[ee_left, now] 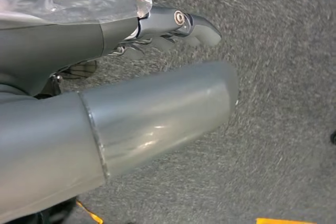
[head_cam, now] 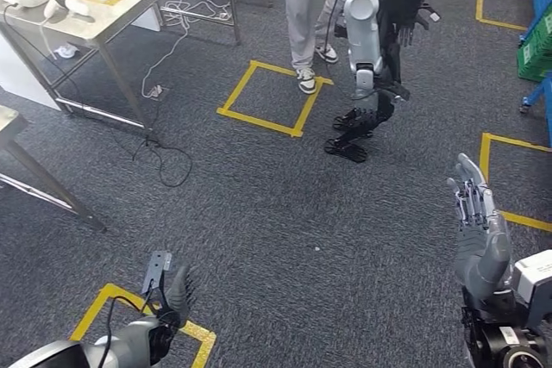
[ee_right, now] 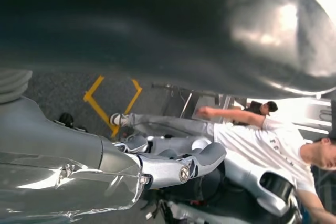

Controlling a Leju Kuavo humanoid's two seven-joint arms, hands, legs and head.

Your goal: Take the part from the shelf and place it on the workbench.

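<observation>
Ahead: second robot [head_cam: 371, 49] + person [head_cam: 306, 6] on carpet; left hand [head_cam: 174, 299], right hand [head_cam: 479, 230] spread, empty.

Silver arms, seemingly dark-fingered grey hands [head_cam: 480, 239]

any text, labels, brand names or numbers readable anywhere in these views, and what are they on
None can be read.
Person's white t-shirt: small dark lettering on the chest, too blurred and turned to read.
Right arm's white wrist housing: a small pale label below it, too small to read.
Green crate: pale marks on its side, too small to read.
Yellow tape squares on the floor carry no writing.
</observation>
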